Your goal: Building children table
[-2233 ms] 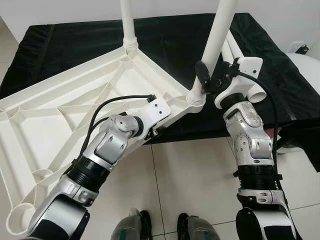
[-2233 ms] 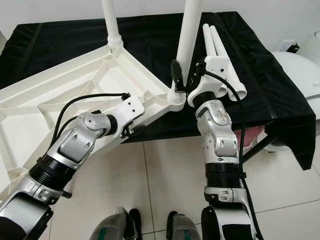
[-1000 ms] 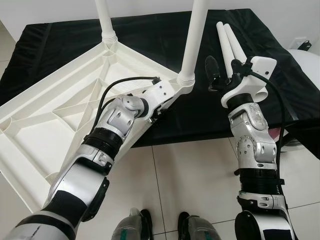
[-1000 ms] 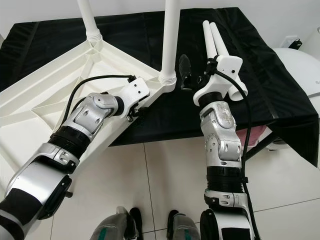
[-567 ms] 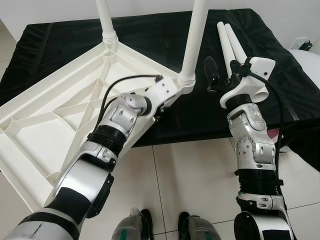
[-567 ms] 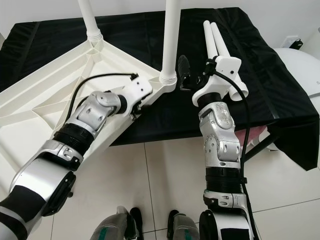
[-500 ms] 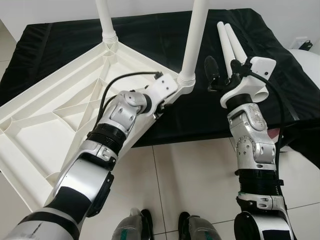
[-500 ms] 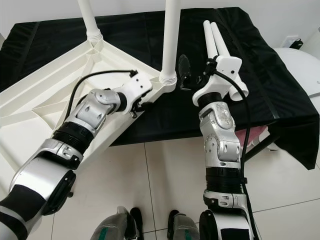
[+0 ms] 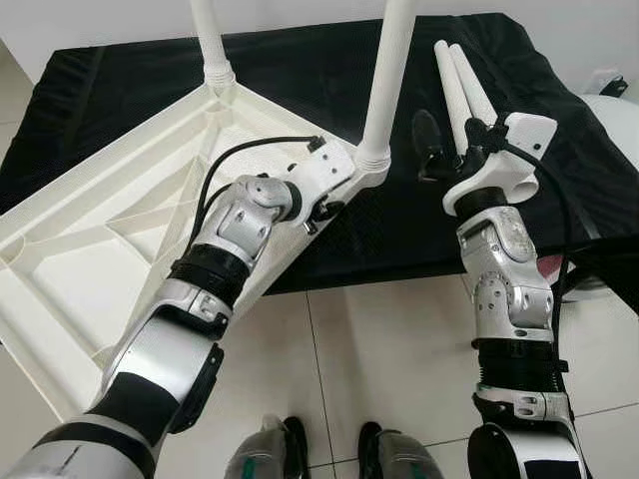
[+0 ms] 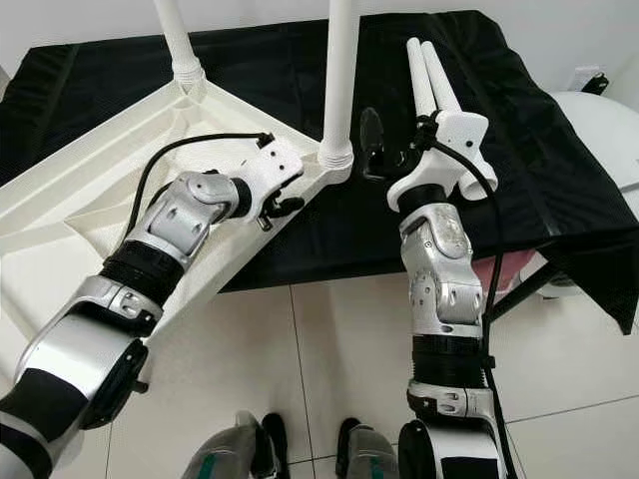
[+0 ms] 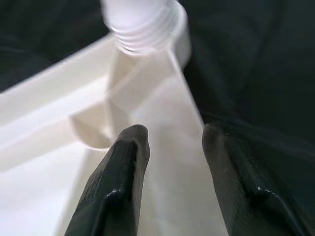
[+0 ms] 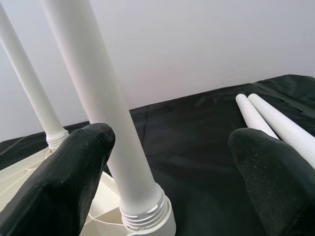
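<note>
Nearest the robot, the white children's table [image 9: 90, 239] lies upside down, its ribbed underside up, overhanging the front edge of the black-draped tabletop [image 9: 300, 70] above the tiled floor [image 9: 379, 339]. The left end effector [image 11: 170, 147] sits at the table's front corner rim, its two fingers parted with the white rim between them; whether they press it cannot be told. Just beyond, a white leg [image 9: 384, 90] stands upright in that corner's threaded socket. The right end effector [image 12: 167, 142] is beside this leg, released, fingers spread wide and touching nothing. Past it, two loose legs [image 10: 427, 75] lie side by side toward the tabletop's right far corner. Farther left, a second fitted leg [image 9: 212, 40] stands upright.
</note>
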Motion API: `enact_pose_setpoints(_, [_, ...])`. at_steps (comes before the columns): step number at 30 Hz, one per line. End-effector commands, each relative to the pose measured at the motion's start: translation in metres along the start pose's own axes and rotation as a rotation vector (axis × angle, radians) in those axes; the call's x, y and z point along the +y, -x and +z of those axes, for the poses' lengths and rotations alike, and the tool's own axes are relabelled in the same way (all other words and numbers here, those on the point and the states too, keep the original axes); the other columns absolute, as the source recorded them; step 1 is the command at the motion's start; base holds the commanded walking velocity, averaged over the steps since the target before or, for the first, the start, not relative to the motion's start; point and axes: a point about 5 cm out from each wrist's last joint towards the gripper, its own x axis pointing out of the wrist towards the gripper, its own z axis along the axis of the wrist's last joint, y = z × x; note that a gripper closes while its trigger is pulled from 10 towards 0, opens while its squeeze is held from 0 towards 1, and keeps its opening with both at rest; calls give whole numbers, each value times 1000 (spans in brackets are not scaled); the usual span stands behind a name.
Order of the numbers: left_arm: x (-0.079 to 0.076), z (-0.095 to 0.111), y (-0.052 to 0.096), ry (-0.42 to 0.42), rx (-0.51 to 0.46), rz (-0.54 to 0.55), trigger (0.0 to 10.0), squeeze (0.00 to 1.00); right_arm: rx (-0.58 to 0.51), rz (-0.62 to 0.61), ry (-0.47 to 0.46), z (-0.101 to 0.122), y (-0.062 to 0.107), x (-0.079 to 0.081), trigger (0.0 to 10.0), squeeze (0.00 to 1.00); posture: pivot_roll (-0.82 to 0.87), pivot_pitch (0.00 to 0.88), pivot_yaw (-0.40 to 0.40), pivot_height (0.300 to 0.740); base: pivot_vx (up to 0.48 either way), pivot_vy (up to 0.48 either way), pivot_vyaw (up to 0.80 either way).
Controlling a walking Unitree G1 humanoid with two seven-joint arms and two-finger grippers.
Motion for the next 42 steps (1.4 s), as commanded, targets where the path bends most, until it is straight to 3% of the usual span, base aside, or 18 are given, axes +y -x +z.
enact_pose_setpoints(1, [9,0,12,41,-20,-16,10000,0,6,-11,-7,-2,4,-2,10000,0,-111,165,74,740,0,0,0])
enact_pose_setpoints(8, [16,2,25,41,-25,-15,10000,0,9,-8,-13,-3,3,0,10000,0,-97,169,73,740,0,0,0])
enact_pose_setpoints(17, [8,-15,34,6,62,-62,10000,0,10,-8,-14,-3,4,0,10000,0,-93,171,76,740,0,0,0])
enact_pose_setpoints(24, [4,-35,41,48,166,-59,10000,0,11,-9,-9,-3,4,-1,10000,0,-93,171,76,740,0,0,0])
enact_pose_setpoints(29, [3,-62,53,63,287,-20,10000,0,10,-5,-10,-3,5,0,10000,0,-95,163,73,740,0,0,0])
enact_pose_setpoints(34, [-1,-69,60,69,318,-23,10000,0,12,8,-13,-3,5,1,10000,0,-88,158,68,740,0,0,0])
enact_pose_setpoints(42, [-4,-69,63,89,326,-14,10000,0,105,183,22,-13,12,19,10000,0,-84,157,60,740,0,0,0])
